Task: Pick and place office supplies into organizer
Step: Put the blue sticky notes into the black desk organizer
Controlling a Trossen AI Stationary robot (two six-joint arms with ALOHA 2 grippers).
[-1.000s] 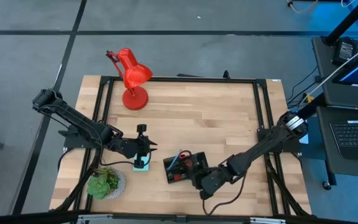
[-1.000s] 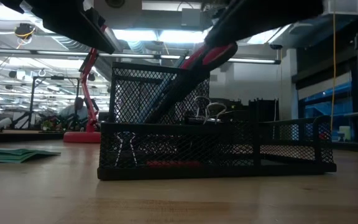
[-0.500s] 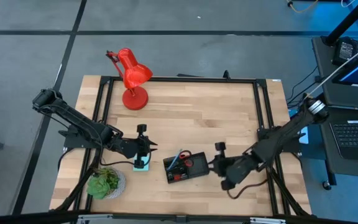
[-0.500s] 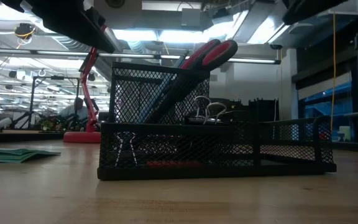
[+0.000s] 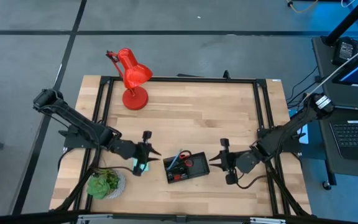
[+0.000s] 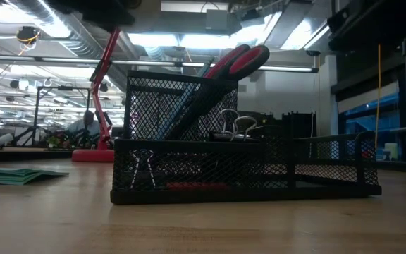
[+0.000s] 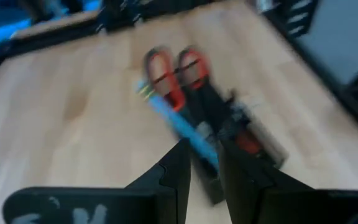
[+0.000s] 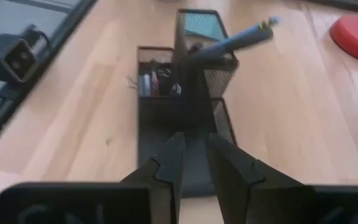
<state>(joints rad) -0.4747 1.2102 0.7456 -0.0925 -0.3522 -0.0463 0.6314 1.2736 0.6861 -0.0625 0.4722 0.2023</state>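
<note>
The black mesh organizer [image 5: 188,169] [image 6: 245,169] stands on the table near its front edge. Red-handled scissors [image 6: 242,62] [image 7: 176,68] and a light blue pen [image 8: 232,42] [image 7: 179,121] lean in its tall cup. Clips [image 6: 235,125] and a small red piece [image 6: 196,185] lie in its low tray. The light blue notepad [image 5: 142,165] [image 6: 16,175] lies flat to the organizer's left. My left gripper [image 5: 156,151] [image 7: 204,158] hovers above the notepad, pointing at the organizer, slightly open with nothing between its fingers. My right gripper [image 5: 213,160] [image 8: 194,149] hovers just right of the organizer, slightly open, holding nothing.
A red desk lamp [image 5: 132,78] [image 6: 101,106] stands at the far left of the table. A small green potted plant [image 5: 106,183] sits at the near left corner. Bare wood lies across the middle and far right of the table [image 5: 216,112].
My right gripper has drawn back from over the organizer toward the table's right edge, clear of the scissors, which stay leaning in the cup. My left gripper has turned a little toward the organizer.
</note>
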